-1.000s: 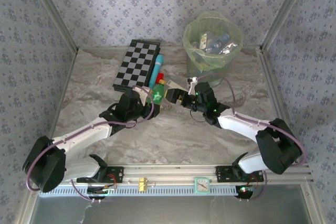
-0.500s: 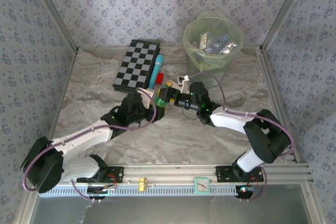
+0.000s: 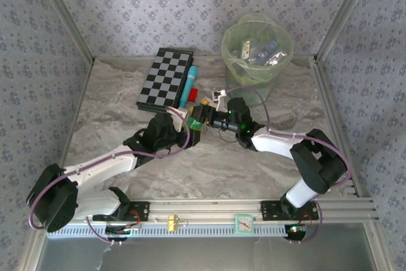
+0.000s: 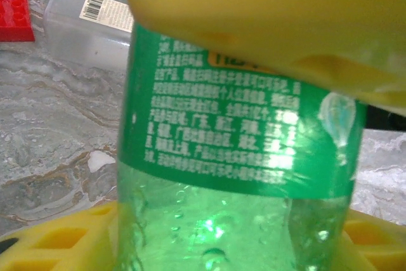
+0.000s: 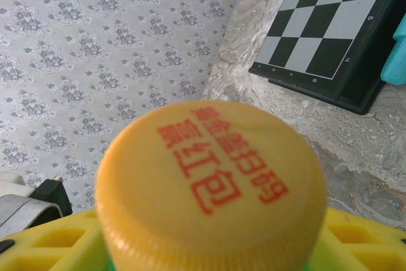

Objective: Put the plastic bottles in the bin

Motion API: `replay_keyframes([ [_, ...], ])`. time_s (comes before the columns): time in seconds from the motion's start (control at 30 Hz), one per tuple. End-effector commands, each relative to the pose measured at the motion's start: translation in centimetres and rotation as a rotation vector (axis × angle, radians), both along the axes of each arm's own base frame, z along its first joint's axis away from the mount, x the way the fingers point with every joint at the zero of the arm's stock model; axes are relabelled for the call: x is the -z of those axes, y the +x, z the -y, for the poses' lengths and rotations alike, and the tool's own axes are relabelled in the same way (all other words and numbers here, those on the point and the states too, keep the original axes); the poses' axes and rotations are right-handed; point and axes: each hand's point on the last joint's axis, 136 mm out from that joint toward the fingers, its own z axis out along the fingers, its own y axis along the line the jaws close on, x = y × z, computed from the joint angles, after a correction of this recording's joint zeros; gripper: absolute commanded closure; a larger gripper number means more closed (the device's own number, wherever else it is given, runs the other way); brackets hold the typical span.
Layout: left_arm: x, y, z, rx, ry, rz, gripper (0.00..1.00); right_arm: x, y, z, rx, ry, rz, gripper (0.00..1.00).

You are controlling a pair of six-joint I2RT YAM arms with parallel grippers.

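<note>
A green bottle (image 3: 193, 121) with a green label (image 4: 241, 131) and a yellow cap (image 5: 212, 176) hangs over the table's middle, held between both arms. My left gripper (image 3: 186, 126) is shut on its lower body, and its yellow fingers (image 4: 57, 239) flank the clear green plastic. My right gripper (image 3: 203, 115) has come in from the right and is shut round the bottle's top, its fingers (image 5: 51, 239) either side below the cap. The pale-green bin (image 3: 257, 52) stands at the back right with several bottles inside.
The checkerboard (image 3: 166, 77) lies at the back, just beyond the grippers, with the cyan tube (image 3: 189, 84) and the red block (image 3: 192, 92) beside it. A clear bottle with a barcode (image 4: 89, 26) lies beyond the green one. Side rails and patterned walls close the table in.
My right gripper has moved left and closed in round the top of the green bottle. The left gripper, holding the bottle, has sunk slightly toward the near side.
</note>
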Motion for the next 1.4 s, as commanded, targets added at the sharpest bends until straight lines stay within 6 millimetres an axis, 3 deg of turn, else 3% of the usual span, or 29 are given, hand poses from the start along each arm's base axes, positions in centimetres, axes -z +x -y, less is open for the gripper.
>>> replay_keyframes([
  [0.0,-1.2,0.7,-0.2,-0.040,-0.022,0.050,0.25,-0.8,0.2,-0.2,-0.007,0.001,0.029,0.50],
  [0.13,-1.2,1.2,-1.2,-0.101,-0.015,0.064,0.11,-0.4,0.5,1.0,0.029,-0.059,0.038,0.51],
  [0.33,-0.6,2.4,-4.5,-0.266,0.044,0.078,0.00,-0.1,1.0,4.2,0.117,-0.197,0.061,0.51],
  [0.5,0.4,3.4,-7.9,-0.412,0.058,0.036,0.00,-1.7,1.0,8.0,0.202,-0.354,0.134,0.51],
  [0.73,1.7,4.3,-11.2,-0.546,-0.002,-0.039,0.00,-9.1,1.8,14.5,0.364,-0.444,0.281,0.52],
  [1.0,3.0,4.5,-10.7,-0.556,-0.021,-0.096,0.00,-18.8,4.2,20.8,0.572,-0.380,0.450,0.53],
  [1.17,3.8,4.5,-10.0,-0.535,-0.038,-0.135,0.00,-23.5,8.1,23.6,0.727,-0.397,0.553,0.53],
  [1.37,4.1,4.0,-10.1,-0.535,-0.042,-0.143,0.00,-27.3,13.4,23.8,0.746,-0.362,0.600,0.54],
])
